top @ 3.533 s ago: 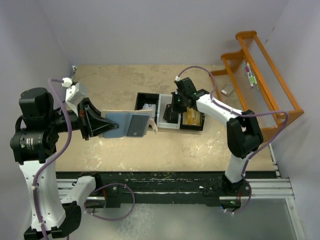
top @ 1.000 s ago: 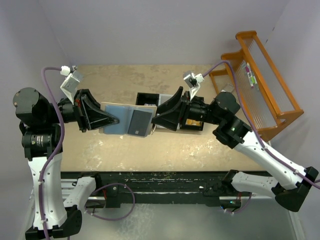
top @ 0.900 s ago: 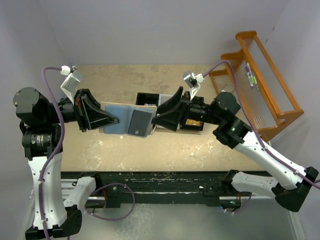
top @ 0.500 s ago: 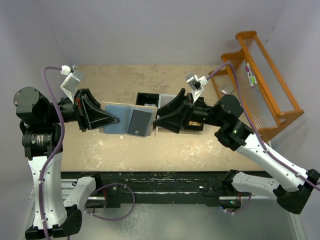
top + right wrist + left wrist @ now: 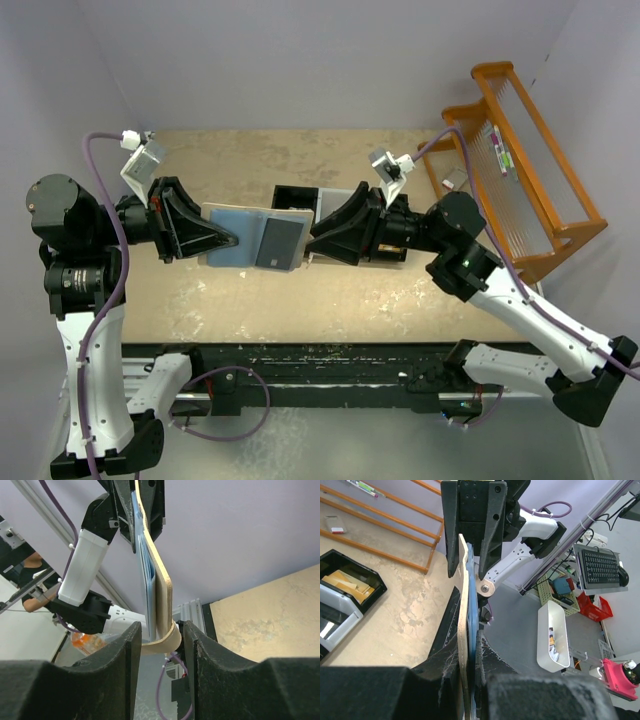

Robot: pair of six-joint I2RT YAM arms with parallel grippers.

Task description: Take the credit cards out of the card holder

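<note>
My left gripper (image 5: 226, 240) pinches one end of the card holder (image 5: 240, 243) and holds it open in the air over the table (image 5: 300, 300). My right gripper (image 5: 312, 240) has its jaws a little apart around the other end (the tan strap (image 5: 162, 641) curls right there). I should squeeze only the dark card (image 5: 278, 243), not the strap, then pull straight out.

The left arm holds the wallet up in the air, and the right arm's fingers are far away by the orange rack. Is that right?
No. The right arm's fingers sit on either side of the free end of the wallet, not far away; the right wrist view shows it. The left arm's fingers do hold it up.
</note>
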